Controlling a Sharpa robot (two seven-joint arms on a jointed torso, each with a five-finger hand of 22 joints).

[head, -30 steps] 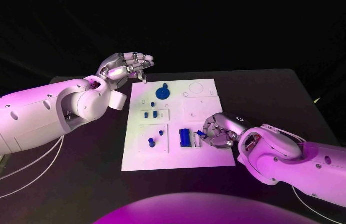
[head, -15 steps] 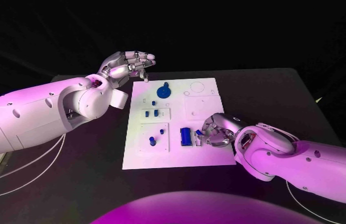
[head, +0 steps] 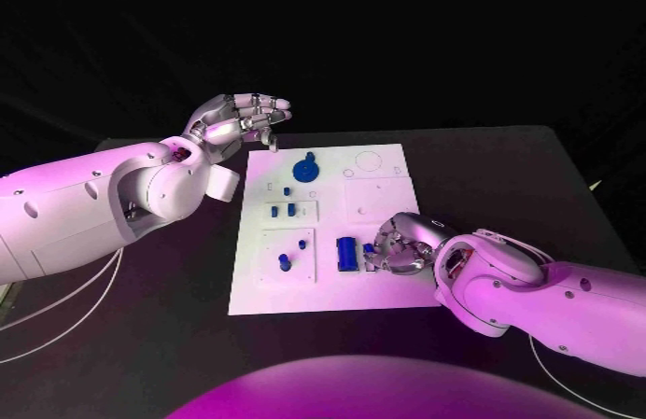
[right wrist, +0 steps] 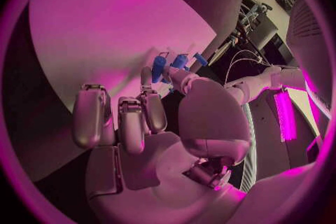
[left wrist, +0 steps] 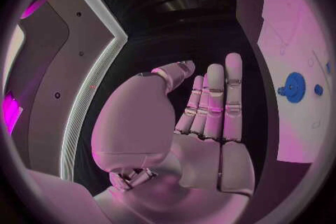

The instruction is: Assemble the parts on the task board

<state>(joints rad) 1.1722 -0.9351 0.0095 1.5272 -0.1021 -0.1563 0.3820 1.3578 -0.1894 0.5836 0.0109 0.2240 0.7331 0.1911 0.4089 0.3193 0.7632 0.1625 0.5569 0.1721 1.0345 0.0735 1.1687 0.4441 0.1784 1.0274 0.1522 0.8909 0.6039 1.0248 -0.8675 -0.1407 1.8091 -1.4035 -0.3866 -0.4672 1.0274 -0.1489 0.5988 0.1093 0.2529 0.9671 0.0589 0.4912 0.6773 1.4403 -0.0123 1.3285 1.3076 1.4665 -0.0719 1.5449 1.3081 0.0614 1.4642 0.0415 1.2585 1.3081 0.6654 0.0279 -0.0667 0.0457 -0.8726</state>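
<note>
task board: smooth matt plate | table: matt | left robot hand: glossy metal

Blue parts on a white board, black desk

The board is white; a blue gear lies near its far edge, smaller blue pieces toward the near edge. The desk is black. Both hands, left and right, are silver on white arms.

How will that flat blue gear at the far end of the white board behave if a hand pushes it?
The flat blue gear lies low on the white task board, so it will probably slide, not tip or roll. It looks like rigid plastic, likely light. Its thin edge may be awkward to pinch.
</note>
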